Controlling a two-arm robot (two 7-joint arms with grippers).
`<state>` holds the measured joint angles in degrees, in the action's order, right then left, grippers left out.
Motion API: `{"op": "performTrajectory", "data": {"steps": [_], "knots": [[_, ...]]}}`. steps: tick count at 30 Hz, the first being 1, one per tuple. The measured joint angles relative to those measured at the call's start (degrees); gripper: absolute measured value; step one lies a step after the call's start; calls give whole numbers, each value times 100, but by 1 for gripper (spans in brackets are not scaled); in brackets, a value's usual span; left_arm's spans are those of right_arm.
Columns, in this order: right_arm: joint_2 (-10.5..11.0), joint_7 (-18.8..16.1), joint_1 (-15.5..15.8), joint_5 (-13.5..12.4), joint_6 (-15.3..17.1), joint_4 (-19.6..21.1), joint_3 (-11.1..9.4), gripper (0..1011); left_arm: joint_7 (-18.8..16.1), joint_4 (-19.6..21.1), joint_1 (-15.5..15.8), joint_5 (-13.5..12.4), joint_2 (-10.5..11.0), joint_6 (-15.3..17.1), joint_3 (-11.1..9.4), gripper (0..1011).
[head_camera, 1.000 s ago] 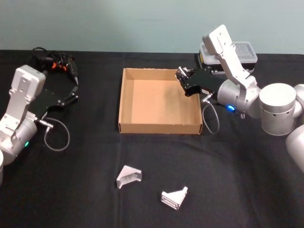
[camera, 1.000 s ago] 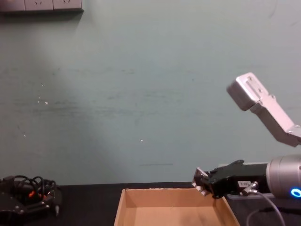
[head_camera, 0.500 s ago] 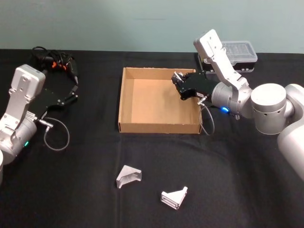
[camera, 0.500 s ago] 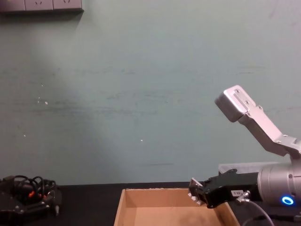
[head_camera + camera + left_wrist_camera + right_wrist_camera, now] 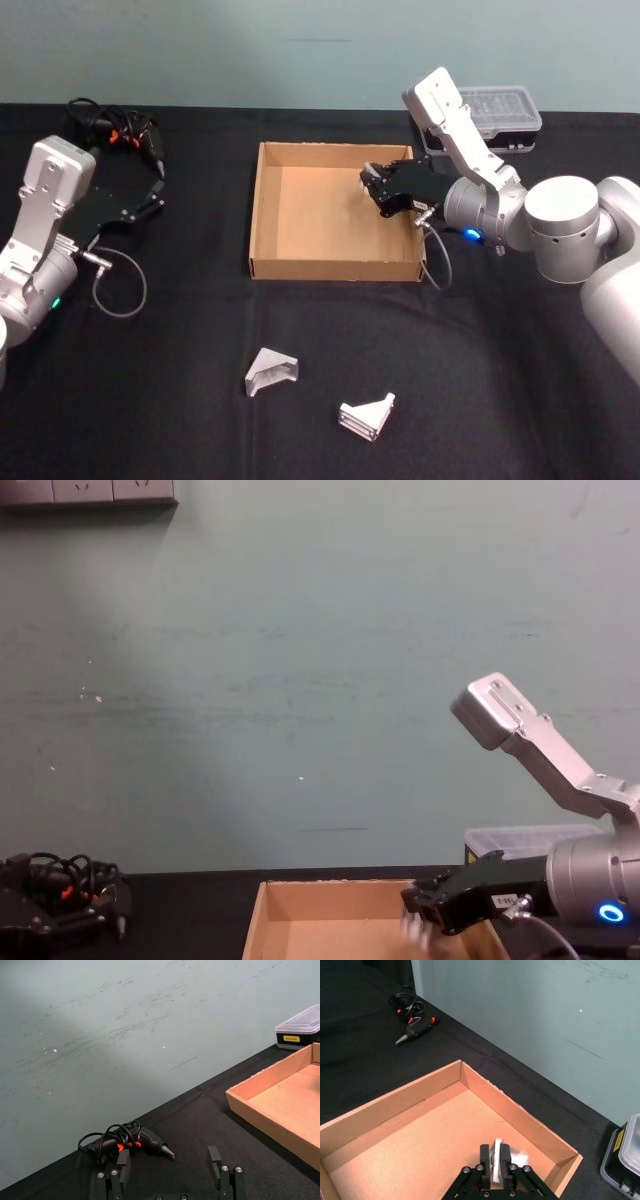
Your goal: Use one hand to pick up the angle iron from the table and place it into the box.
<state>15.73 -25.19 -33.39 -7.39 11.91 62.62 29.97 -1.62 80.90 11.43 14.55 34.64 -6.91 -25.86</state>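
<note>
Right gripper letting go of angle iron, hanging over box interior, toward 2 o'clock. Left gripper parked at 9 o'clock, jaws apart. Risk: dropped from height, iron bounces over low 3 o'clock wall.

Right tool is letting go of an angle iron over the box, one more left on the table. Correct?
No, two are left on the table: first loose angle iron and second loose angle iron, per head view. Right tool is letting go of the angle iron over the box. Left tool idle.

Scuffed pale teal wall; white socket plates high at its left
</note>
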Motion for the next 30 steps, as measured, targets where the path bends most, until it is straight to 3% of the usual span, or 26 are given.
{"op": "performTrajectory", "data": {"steps": [18, 23, 30], "knots": [[-46, -157, 34, 44, 37, 16, -166, 651, 0, 0, 0, 0, 0, 0, 0, 1000], [10, -181, 151, -115, 55, 284, -317, 831, 0, 0, -1, 0, 0, 0, 0, 1000], [217, -247, 395, -397, 180, 903, -503, 993, 0, 0, 0, 0, 0, 0, 0, 1000]]}}
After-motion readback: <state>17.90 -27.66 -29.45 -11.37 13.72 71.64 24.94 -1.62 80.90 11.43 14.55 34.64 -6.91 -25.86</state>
